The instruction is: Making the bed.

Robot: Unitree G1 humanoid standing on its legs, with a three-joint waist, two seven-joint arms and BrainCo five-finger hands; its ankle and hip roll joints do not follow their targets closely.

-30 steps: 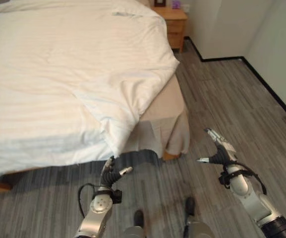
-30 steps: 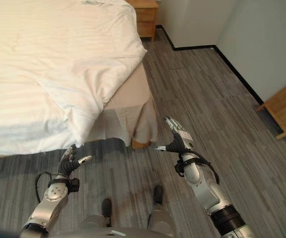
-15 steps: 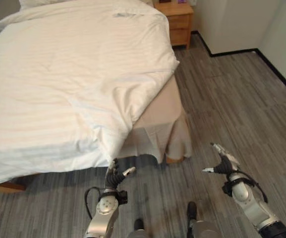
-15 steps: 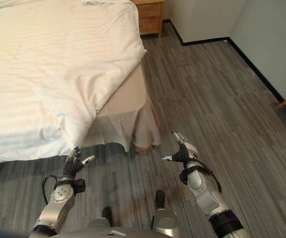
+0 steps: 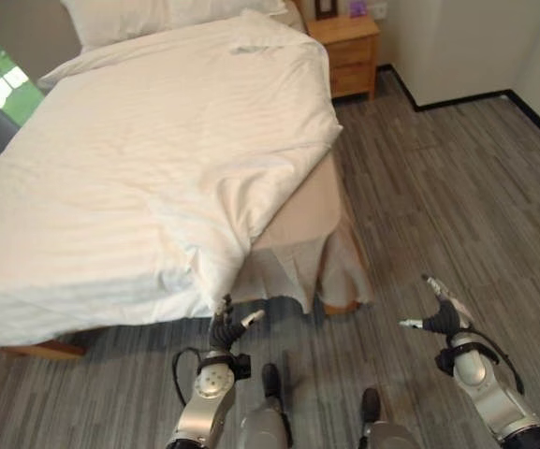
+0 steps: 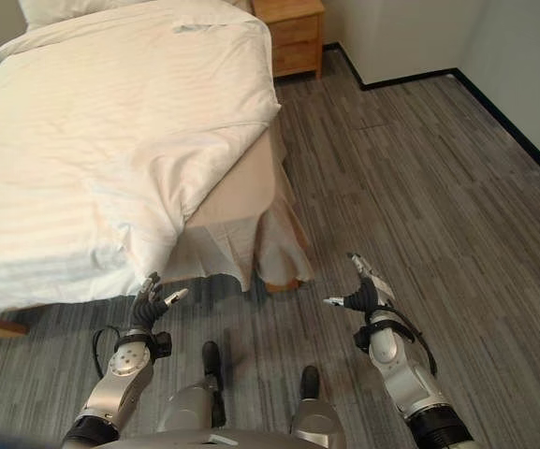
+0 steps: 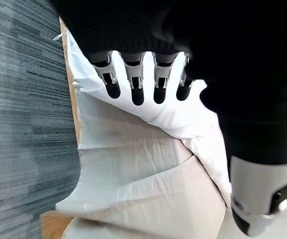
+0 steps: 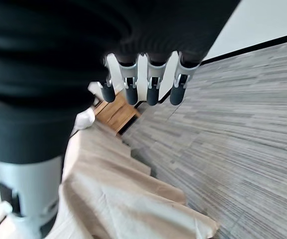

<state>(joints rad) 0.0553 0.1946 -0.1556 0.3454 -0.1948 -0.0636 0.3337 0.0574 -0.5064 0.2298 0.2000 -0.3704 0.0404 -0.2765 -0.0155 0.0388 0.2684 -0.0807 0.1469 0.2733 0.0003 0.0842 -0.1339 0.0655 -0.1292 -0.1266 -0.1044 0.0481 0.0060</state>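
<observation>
A white striped duvet (image 5: 157, 159) covers the bed, and its near corner (image 5: 215, 281) hangs down at the foot. Beside that corner the beige bed skirt (image 5: 302, 253) lies bare at the bed's corner. Two white pillows (image 5: 157, 14) rest at the head. My left hand (image 5: 225, 329) is open just below the hanging duvet corner, holding nothing; its fingers (image 7: 133, 82) point at the white cloth (image 7: 183, 114). Out to the right, my right hand (image 5: 443, 313) is open above the floor, apart from the bed, with its fingers (image 8: 153, 84) straight.
A wooden nightstand (image 5: 344, 42) stands at the head of the bed on the right, against the wall. Grey plank floor (image 5: 438, 187) runs along the bed's right side. A wooden bed leg (image 5: 45, 351) shows at the near left.
The whole picture has shifted, so the camera moved: more of the bed's head and the pillows show now. My right hand sits lower in view, and both hands stay open.
</observation>
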